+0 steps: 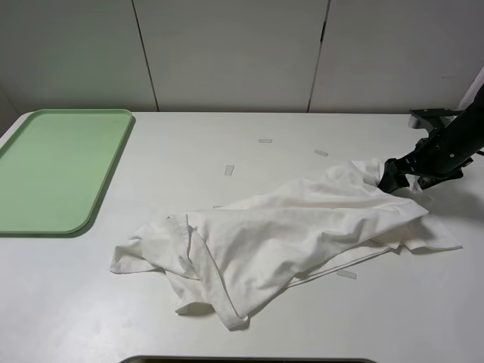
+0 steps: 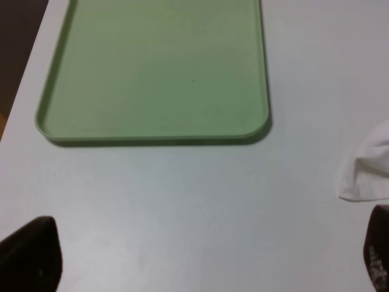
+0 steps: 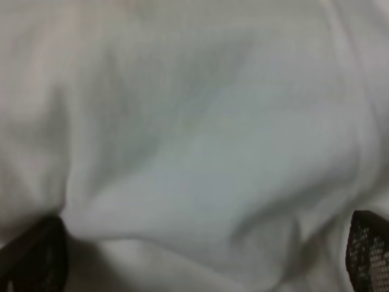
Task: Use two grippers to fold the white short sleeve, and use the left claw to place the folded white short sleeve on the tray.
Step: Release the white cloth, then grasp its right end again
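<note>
On the right side of the white table point(image 1: 189, 318) the right claw point(image 1: 395, 178) sits low, wide open, maybe touching the crumpled white short sleeve point(image 1: 287, 227), left claw point(image 2: 203, 258) open too near the tray point(image 1: 108, 181), pale panels point(image 1: 227, 53) behind

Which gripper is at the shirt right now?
The right gripper, jaws open over the white short sleeve at its right end. The left gripper, also open, hangs over the table near the tray.
</note>
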